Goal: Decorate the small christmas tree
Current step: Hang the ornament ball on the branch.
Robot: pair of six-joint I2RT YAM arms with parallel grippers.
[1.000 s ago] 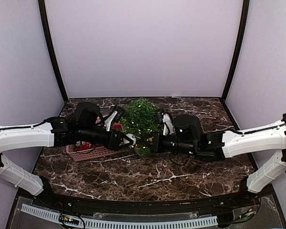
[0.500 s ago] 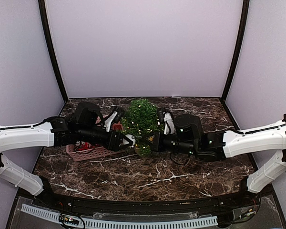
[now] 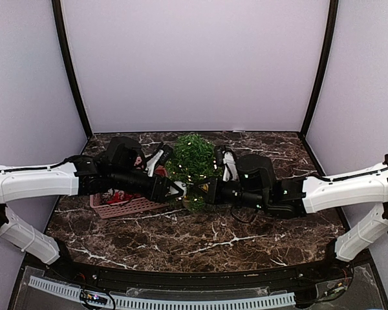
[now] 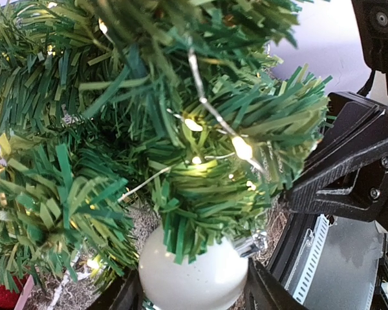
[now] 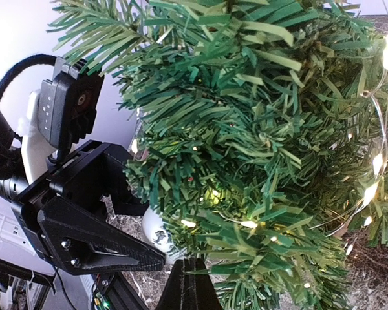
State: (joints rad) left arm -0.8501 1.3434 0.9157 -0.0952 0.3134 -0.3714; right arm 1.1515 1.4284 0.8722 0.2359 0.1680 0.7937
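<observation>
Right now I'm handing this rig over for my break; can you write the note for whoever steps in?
Left gripper: closed on a white ball, held under the small christmas tree's lower branches.
Right gripper: shut, tip at the tree's other side; whether it pinches anything is unclear.
Done: string lights are on the tree.
To do: hang the ball, let go; red items lie in the pink basket beside the tree.

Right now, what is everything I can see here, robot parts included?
small christmas tree: one, green, middle of the table
string lights: one strand, warm white, through the tree's branches
ball ornament: one, white, under a low branch
basket: one, pink, left of the tree, red things inside
table: one, dark marble, under everything
left end effector: one, black, closed on the ball ornament
right end effector: one, black, shut, at the tree's right side
</observation>
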